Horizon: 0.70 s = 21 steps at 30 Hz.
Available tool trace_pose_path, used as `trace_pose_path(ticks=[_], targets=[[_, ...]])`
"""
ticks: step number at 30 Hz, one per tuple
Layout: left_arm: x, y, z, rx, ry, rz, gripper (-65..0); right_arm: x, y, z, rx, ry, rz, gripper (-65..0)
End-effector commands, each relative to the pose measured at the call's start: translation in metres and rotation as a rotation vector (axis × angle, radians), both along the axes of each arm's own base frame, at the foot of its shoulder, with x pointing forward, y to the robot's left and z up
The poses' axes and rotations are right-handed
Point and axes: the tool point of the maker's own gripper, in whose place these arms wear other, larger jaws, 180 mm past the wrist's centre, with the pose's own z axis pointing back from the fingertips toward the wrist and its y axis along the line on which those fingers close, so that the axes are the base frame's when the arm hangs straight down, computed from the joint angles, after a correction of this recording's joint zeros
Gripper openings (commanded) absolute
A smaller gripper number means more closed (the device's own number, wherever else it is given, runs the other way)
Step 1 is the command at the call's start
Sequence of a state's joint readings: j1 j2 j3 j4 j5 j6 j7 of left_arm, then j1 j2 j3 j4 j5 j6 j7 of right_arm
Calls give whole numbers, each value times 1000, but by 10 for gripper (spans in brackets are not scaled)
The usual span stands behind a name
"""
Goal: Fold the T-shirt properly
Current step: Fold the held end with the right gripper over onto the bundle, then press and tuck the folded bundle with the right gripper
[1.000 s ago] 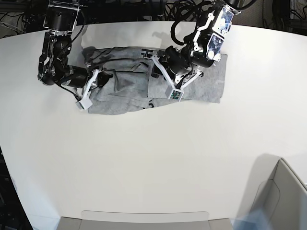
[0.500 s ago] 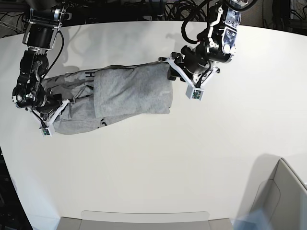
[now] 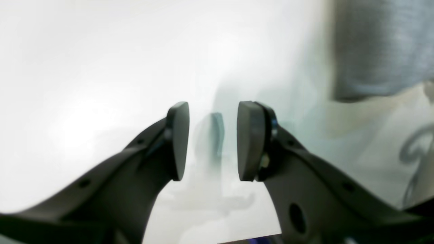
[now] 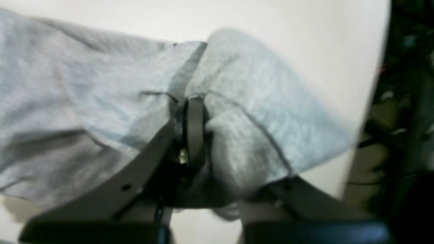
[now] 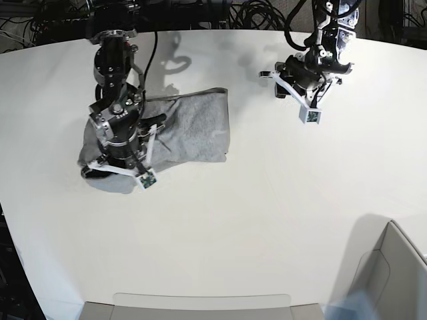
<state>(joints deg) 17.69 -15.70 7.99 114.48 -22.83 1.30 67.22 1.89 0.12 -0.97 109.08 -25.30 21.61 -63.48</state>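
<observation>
Pinched between the fingers of my right gripper [image 4: 198, 135], a bunched fold of the T-shirt [image 5: 190, 130] lies toward the tabletop's [image 5: 267, 220] far left edge, so I can drag that layer across. Only the right wrist view shows the pinch; the base view hides it, while my left gripper [image 3: 212, 140], fingers spread and empty, hovers clear near the far edge.

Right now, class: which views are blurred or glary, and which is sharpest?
Left wrist: table washed out by glare, T-shirt blurred, pads fairly crisp. Right wrist: shirt soft with blur. Base: sharpest; clear arm shadows on the table.
</observation>
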Motion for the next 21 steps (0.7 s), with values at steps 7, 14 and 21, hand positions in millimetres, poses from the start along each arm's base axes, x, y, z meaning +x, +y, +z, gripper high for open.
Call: trace_pose_path(ticks=[7,14,21], targets=[[-3,17,2,28,-12,27,-424,0,75,42,-134,-147,124,-650],[-10,19,-1,36,6,26,-424,-19,127,26,-211,-121,282,-650],[-15,26,-5,57,19,21,-424,-35,147,-30,-264,25,362,-650]])
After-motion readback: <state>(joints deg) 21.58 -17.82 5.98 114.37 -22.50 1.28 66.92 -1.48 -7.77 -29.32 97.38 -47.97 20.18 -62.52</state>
